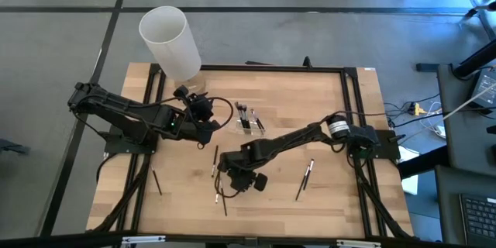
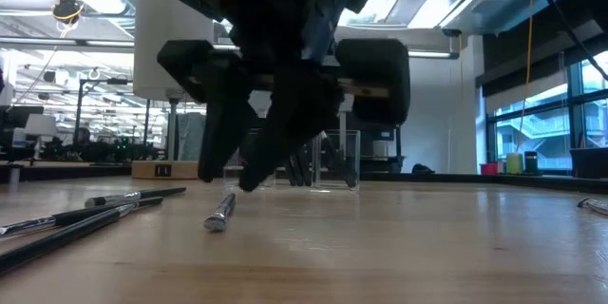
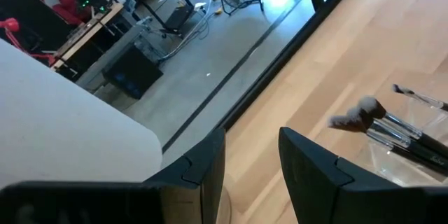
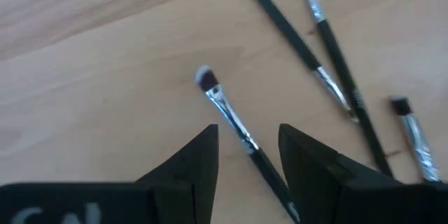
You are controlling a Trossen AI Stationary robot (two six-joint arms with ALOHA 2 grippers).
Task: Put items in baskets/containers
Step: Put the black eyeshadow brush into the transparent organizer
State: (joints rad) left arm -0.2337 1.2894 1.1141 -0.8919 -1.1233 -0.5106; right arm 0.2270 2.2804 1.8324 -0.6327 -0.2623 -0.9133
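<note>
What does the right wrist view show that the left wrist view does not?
Only the right wrist view: the right gripper open over a small brush lying on the table, with other loose brushes nearby. Only the left wrist view: the left gripper open and empty, the clear organizer holding brushes, the white cylinder. Both: bare wood tabletop.

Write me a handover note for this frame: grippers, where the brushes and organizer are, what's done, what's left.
Right gripper: open, low over the table's front middle, fingers astride a silver-ferruled brush lying flat; not yet gripped.
Left gripper: open, empty, waiting near the white cylinder at the back left.
Organizer: mid-table toward the back, already holding a few brushes.
Loose brushes: several beside the right gripper, one at front left, two at right.
Done: a few brushes are in.
Left: likely close on this brush, carry it to the organizer, then clear the rest.
</note>
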